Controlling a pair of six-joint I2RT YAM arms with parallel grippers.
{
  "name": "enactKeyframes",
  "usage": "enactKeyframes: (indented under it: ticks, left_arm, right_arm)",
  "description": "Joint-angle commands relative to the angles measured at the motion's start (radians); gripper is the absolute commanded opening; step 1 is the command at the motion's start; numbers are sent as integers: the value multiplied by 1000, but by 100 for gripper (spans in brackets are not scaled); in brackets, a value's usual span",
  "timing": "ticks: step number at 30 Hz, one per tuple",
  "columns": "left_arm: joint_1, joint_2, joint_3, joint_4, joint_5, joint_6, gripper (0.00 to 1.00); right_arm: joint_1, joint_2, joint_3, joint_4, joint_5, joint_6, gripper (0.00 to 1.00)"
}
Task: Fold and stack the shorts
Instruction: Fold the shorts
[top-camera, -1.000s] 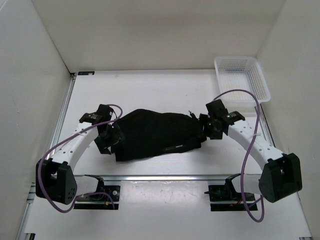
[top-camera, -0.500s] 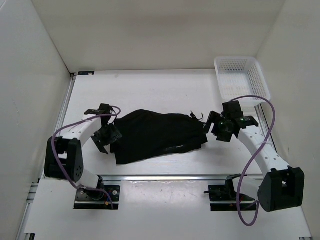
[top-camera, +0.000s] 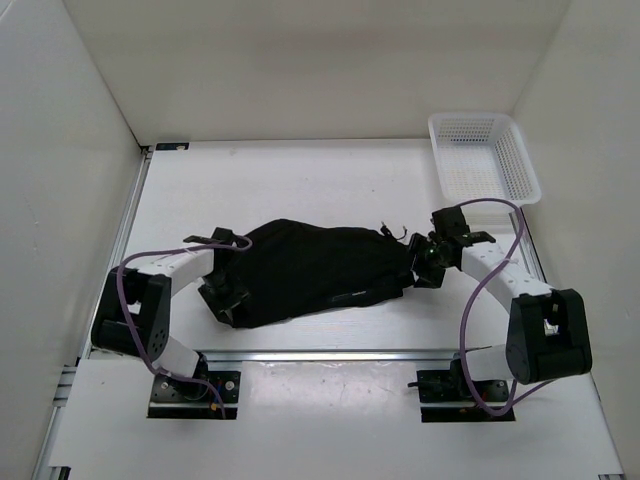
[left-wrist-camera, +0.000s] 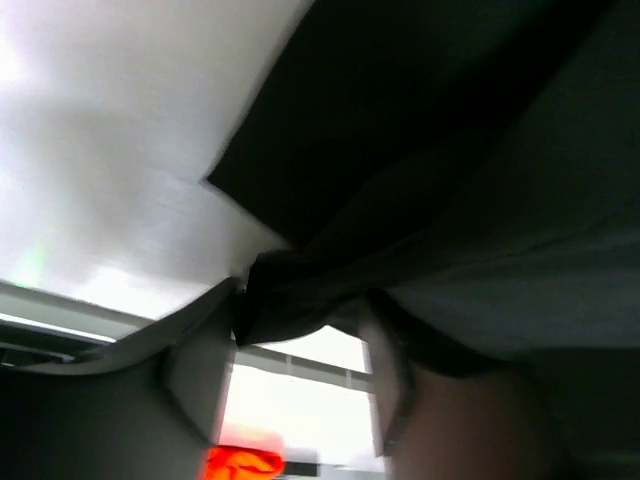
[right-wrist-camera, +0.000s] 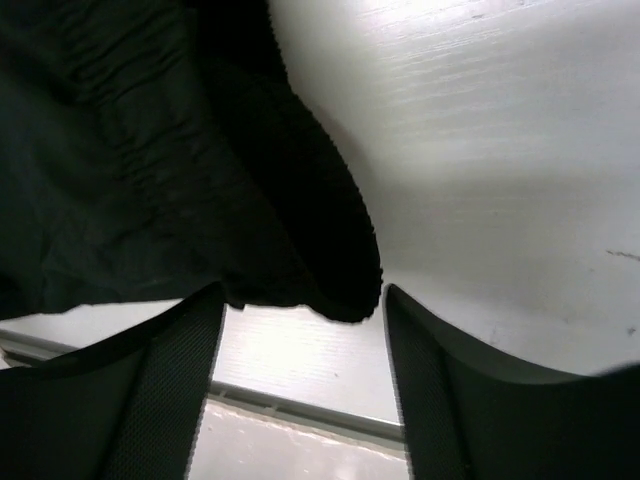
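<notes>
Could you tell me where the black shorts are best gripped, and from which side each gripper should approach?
Probably at the two short ends, since the shorts lie stretched left to right. The right gripper should come from the right onto the thick gathered waistband; the left gripper from the left onto the layered fabric edge.
</notes>
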Motion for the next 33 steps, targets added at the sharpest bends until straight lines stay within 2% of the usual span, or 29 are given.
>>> enactKeyframes:
  ticks: [1,2,3,4,6,7,9,12,13,14,16,17,20,22,25,29,31,32,33]
  left_arm:
    - [-24,13,-1,65,29,-16,58]
    - [-24,28,14,65,20,-16,49]
    - [-24,44,23,65,20,-16,20]
    - [-24,44,43,65,20,-4,10]
    - [-24,44,69,34,20,7,10]
    - [-24,44,118,13,3,7,10]
    - [-15,3,195,-44,-49,16,10]
    - [12,-7,414,-154,-95,53,10]
    - [49,-7,480,-202,-114,69,10]
    - [72,14,617,-228,-126,98,10]
    - [133,74,756,-277,-137,132,10]
    - [150,96,881,-331,-153,157,10]
    - [215,137,991,-365,-154,197,10]
    - [239,125,978,-365,-144,197,10]
    - [275,72,815,-293,-99,218,10]
    - [285,6,468,-181,-48,218,10]
    - [285,-14,357,-136,12,218,10]
    - [285,-33,306,-107,27,205,16]
    - [285,-44,219,-93,41,189,26]
  right_arm:
    - [-3,29,-3,83,-12,-3,62]
    - [-3,30,-3,95,-12,-3,55]
    - [-3,30,-3,108,-23,-3,47]
    - [-3,30,-3,118,-42,-3,24]
    - [-3,30,27,118,-61,6,4]
    - [-3,30,43,109,-61,6,0]
    - [-3,8,104,100,-72,17,0]
    - [-3,-6,200,60,-72,17,0]
    - [-3,5,280,51,-72,8,0]
    - [-3,25,321,33,-72,8,0]
    - [-3,45,400,22,-72,8,0]
    - [-3,57,462,8,-81,8,0]
    - [-3,57,497,-4,-90,8,0]
    - [23,31,479,-4,-78,-3,0]
    - [60,7,367,-4,-49,-12,0]
    - [108,-32,155,39,-12,-3,0]
    - [108,-32,83,77,-3,-3,0]
    - [108,-32,37,77,29,6,1]
    - [108,-15,26,88,40,6,20]
